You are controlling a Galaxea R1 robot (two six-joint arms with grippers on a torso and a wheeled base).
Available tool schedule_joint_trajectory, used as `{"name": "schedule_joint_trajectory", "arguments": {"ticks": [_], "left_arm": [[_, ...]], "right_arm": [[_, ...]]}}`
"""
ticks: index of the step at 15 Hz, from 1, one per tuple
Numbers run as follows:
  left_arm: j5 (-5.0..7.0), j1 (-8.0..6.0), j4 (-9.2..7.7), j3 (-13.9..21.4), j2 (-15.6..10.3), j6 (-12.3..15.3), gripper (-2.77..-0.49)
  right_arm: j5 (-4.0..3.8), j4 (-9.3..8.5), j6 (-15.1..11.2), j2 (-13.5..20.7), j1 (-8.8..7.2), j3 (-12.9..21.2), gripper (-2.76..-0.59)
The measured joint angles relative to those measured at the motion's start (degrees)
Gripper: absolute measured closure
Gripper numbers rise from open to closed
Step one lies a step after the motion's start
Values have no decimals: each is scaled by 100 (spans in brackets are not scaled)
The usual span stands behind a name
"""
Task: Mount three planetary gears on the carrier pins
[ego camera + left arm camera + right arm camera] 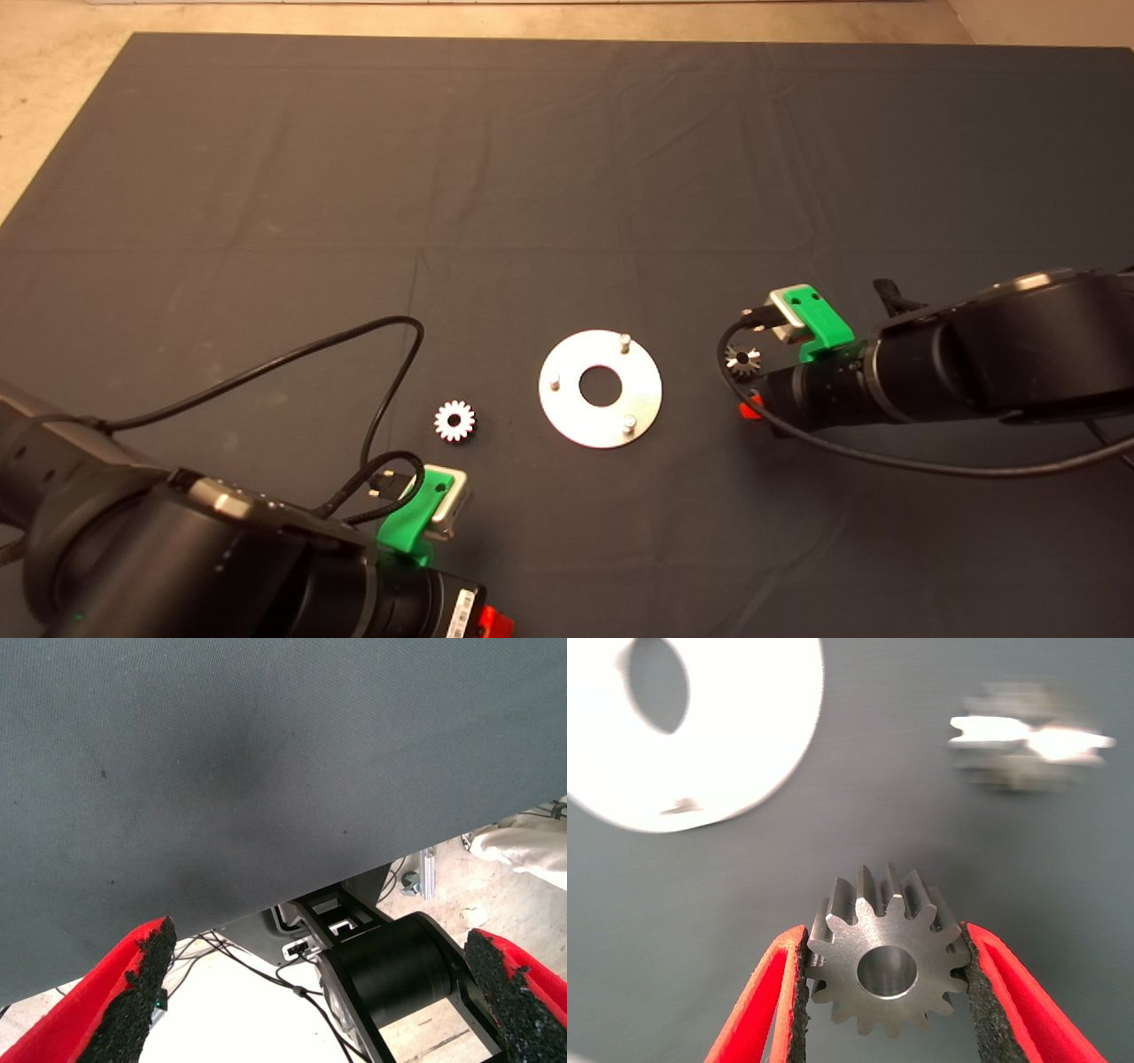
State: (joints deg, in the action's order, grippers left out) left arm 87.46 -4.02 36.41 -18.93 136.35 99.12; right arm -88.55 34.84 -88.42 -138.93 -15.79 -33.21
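No readable text anywhere in view.

The only sign of lettering is a white barcode sticker [458, 613] on the left arm's wrist, just behind its hand [496, 623] and well apart from the silver disc [601, 388]; its bars and characters are too small to make out. The gears, the disc and the tabletop [567, 177] around it carry no marks or numbers that can be read.

The silver disc [601, 388] is lying mid-worktop [567, 177], its three pins [625, 340] bare; a bright gear [454, 420] is sitting left, a darker gear [742, 359] right beside the right pincer [753, 381].
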Motion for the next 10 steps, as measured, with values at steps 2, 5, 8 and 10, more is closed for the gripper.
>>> {"name": "schedule_joint_trajectory", "arguments": {"ticks": [2,5,8,10], "left_arm": [[0,-14,5,0,0,0,-234],[2,-11,2,0,-2,0,-234],[0,-18,5,0,-2,0,-234],[0,-74,6,0,-2,0,-234]], "right_arm": [[38,-72,-15,-594,-9,-2,-100],[93,-193,-17,-1189,-41,-184,-100],[46,-263,-17,-1330,-41,-426,-100],[44,-287,-15,-1395,-41,-572,-100]]}}
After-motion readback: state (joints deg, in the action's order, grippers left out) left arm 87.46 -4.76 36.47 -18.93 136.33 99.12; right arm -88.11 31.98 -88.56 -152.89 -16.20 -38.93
